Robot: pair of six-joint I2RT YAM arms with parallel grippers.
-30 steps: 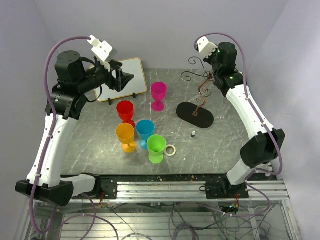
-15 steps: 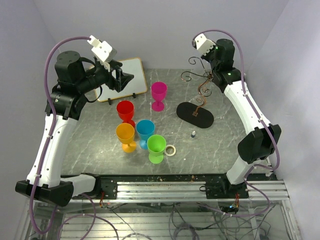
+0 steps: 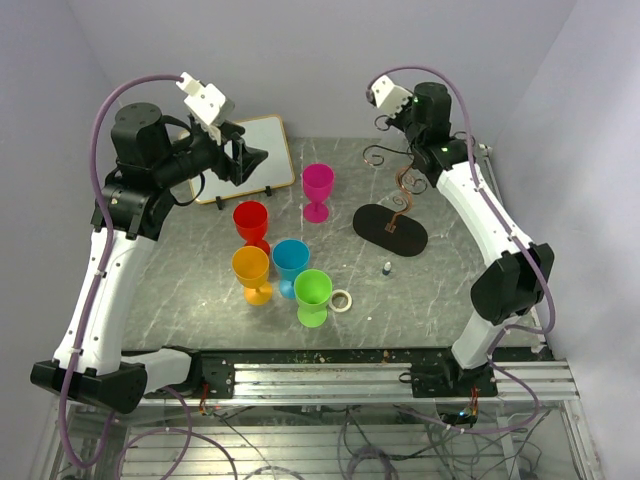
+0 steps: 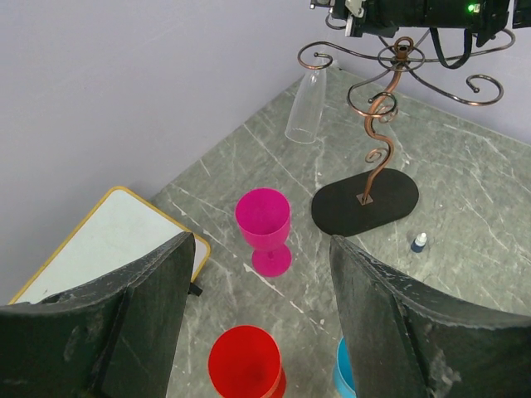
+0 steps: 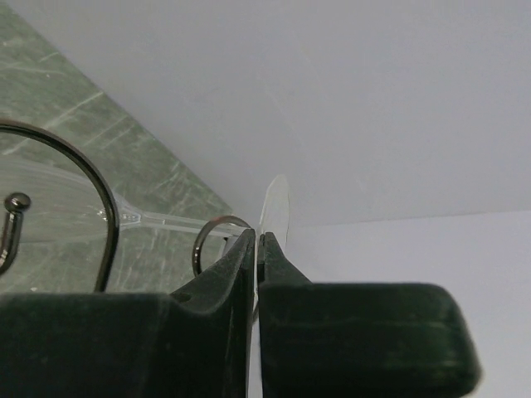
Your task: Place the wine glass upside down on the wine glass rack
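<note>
So, stage: you are at the hand-off, I judge; the glass is at the rack but not yet let go.
Wine glass (image 4: 305,104): clear, bowl down and foot up, hanging at the outer curl of one hook arm, well above the desk (image 4: 465,207).
Wine glass rack (image 4: 369,203): upright on its black oval base at the far right of the desk.
Right claw (image 5: 255,249): pinched almost shut on the thin foot of the wine glass, with the stem running past the wire ring just beside the fingers.
Left claw (image 3: 250,158): spread wide, holding nothing, raised over the far left of the desk and well apart from the rack.
Done: the glass is lifted, turned over and brought to a hook.
Left to do: seat the foot on the wire, let go and back the right claw away.
Unclear: you cannot tell from these views whether the hook already bears the weight.
Bystanders: the magenta goblet (image 4: 264,228) and the other coloured cups stand upright, apart from the rack.
</note>
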